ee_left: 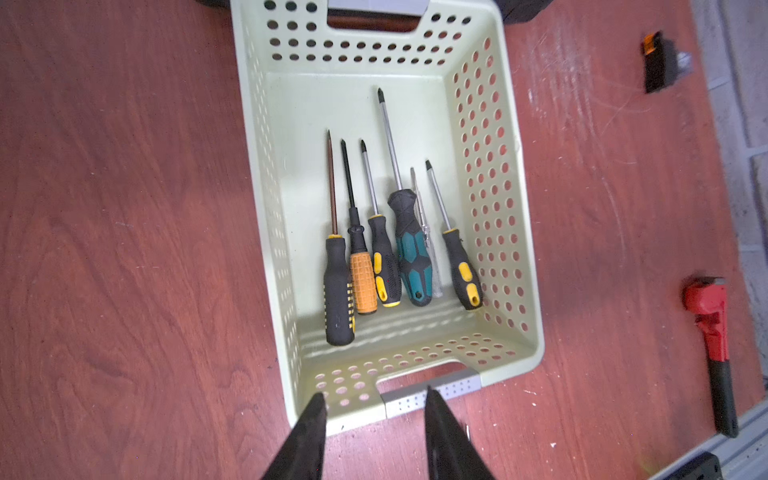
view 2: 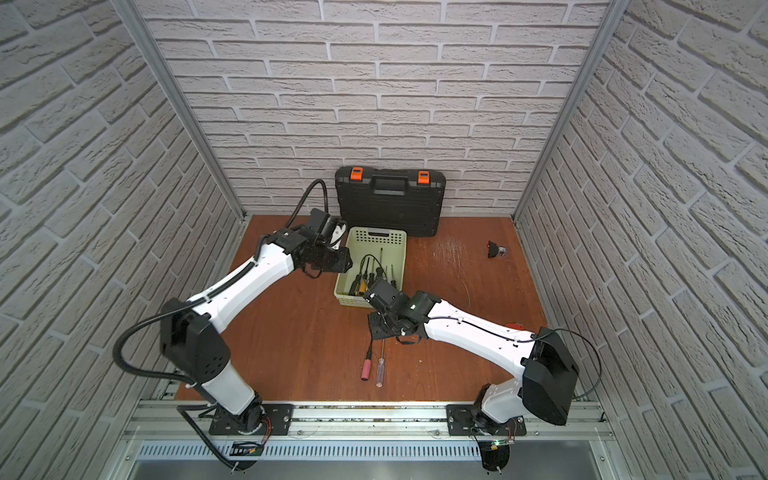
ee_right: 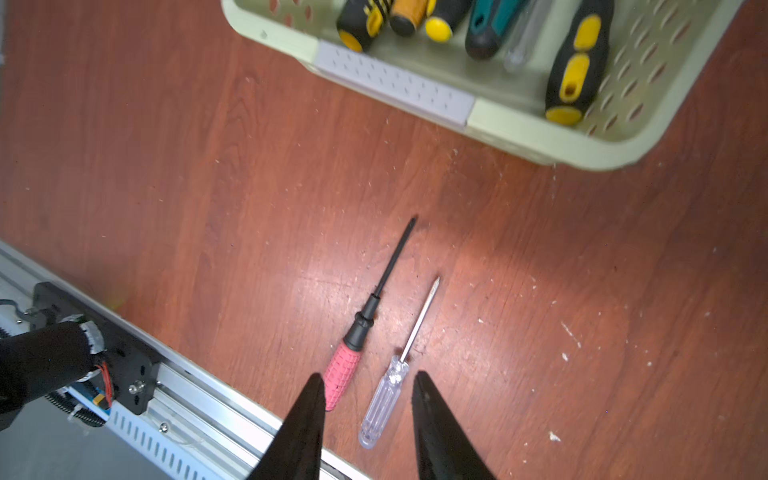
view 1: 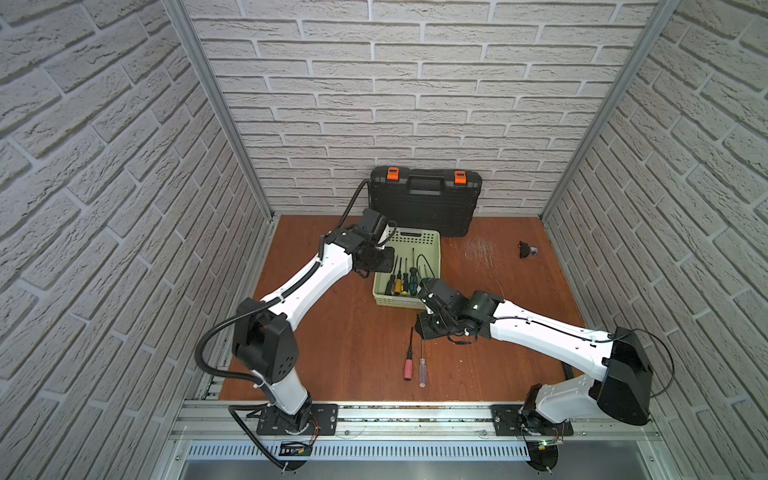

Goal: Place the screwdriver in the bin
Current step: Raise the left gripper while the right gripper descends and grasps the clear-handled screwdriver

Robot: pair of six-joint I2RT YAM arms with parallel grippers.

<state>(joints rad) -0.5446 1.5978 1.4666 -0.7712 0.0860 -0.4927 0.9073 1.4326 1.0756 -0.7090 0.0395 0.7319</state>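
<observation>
Grasp pending: right fingers (ee_right: 307, 424) stood apart, empty, near clear screwdriver (ee_right: 382, 407); left fingers (ee_left: 311, 436) apart, empty. Handle needed straddling squarely, missing pink screwdriver (ee_right: 340, 374)

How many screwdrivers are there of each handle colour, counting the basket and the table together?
Black-and-yellow screwdrivers: 3
Orange screwdriver: 1
Blue-green screwdriver: 1
See-through screwdrivers: 2
Pink screwdriver: 1
Total: 8
</observation>
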